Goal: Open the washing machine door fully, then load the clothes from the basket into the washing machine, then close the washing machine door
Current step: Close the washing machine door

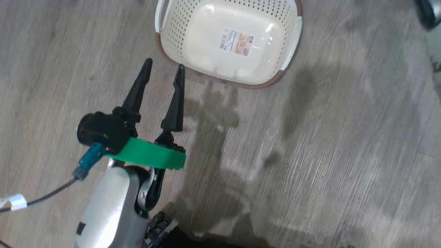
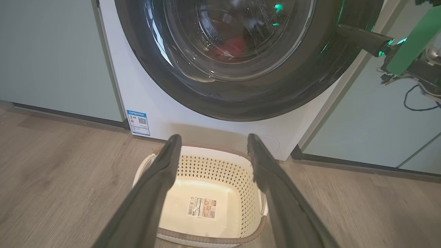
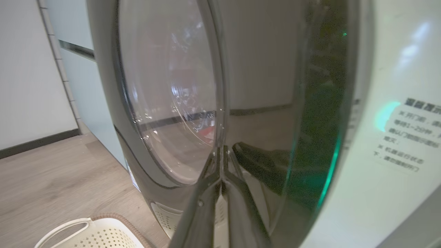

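A: Grey wood-plank floor [image 1: 344, 155], pale teal cabinets [image 2: 51, 58] on both sides of the washing machine [image 2: 165, 117]. Where's the basket [image 1: 174, 44]?
B: Head view, 12 o'clock, far end cut off by the frame. It sits on the floor, and the sticker [image 1: 237, 42] on its bottom is plain to see. In the left wrist view it's at 6 o'clock, right in front of the machine and partly behind the fingers.
A: And the left gripper [image 1: 164, 64]?
B: Jaws spread wide, holding nothing. It hangs by the basket's 7 o'clock corner in the head view. Can't judge the gap to the rim from overhead.
A: Right one?
B: On the right gripper [image 3: 222, 162] the fingers are pressed together with nothing between them. The tips are at the glossy black rim of the washing machine door [image 2: 241, 100], about 3 o'clock on the door in the left wrist view. Touching or a hair off, can't tell; the reflection muddles it.
A: Door state?
B: Looks flush with the white front. Latched or not, can't tell.
A: Where are the clothes [image 2: 236, 46]?
B: Red patch behind the glass, inside the drum near the door centre. Blurred, shape unreadable.
A: Anything else?
B: Blue label [image 2: 138, 122] at the machine's 7 o'clock. Round flap [image 2: 270, 141] at 5 o'clock, faint, just beside a finger. Text label [image 3: 410, 137] at 3 o'clock in the right wrist view, too blurred to read. Dark blur [image 1: 429, 13] at 1 o'clock in the head view, cut off, can't identify.
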{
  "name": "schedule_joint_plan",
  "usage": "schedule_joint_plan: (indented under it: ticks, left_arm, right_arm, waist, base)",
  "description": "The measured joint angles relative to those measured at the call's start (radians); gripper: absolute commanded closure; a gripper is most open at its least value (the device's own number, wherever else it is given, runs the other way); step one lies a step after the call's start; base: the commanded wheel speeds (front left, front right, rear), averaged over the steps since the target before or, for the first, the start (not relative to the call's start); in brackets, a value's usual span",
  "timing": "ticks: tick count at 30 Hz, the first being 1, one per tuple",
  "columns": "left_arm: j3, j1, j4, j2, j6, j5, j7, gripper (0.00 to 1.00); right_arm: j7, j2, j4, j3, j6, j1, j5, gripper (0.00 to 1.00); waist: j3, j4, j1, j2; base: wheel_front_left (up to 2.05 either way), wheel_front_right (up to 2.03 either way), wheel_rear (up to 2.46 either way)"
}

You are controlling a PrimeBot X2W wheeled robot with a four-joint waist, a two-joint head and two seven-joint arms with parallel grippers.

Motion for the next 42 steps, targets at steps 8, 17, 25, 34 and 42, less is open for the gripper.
schedule_joint_plan:
  ticks: [8, 17, 25, 34, 42]
  left_arm:
    - [-0.005, -0.030, -0.002, -0.001, 0.002, -0.011, 0.000, 0.00]
    - [0.005, -0.034, -0.003, -0.003, 0.000, -0.011, 0.000, 0.00]
    - [0.005, -0.040, -0.003, -0.003, 0.002, -0.020, 0.000, 0.00]
    - [0.018, -0.036, 0.011, -0.003, -0.001, -0.005, 0.000, 0.00]
    - [0.044, 0.024, 0.042, -0.003, -0.010, 0.034, 0.000, 0.00]
  right_arm:
    - [0.000, 0.007, 0.141, -0.087, -0.001, -0.117, -0.035, 1.00]
    - [0.000, 0.029, 0.248, -0.156, 0.007, -0.227, -0.079, 1.00]
    - [-0.006, 0.045, 0.307, -0.191, 0.009, -0.255, -0.125, 1.00]
    - [-0.008, 0.057, 0.239, -0.217, 0.006, -0.154, -0.065, 1.00]
    - [-0.009, 0.061, 0.042, -0.132, -0.001, 0.154, 0.066, 1.00]
  waist:
    - [0.031, 0.011, -0.0001, 0.0000]
    - [0.055, 0.027, -0.0001, 0.0000]
    - [0.051, 0.027, -0.0001, 0.0001]
    - [-0.024, 0.005, -0.0002, 0.0001]
    - [-0.149, -0.042, -0.0002, 0.0001]
  base:
    - [0.00, 0.00, 0.00]
    - [0.00, 0.00, 0.00]
    - [0.00, 0.00, 0.00]
    - [0.00, 0.00, 0.00]
    - [0.00, 0.00, 0.00]
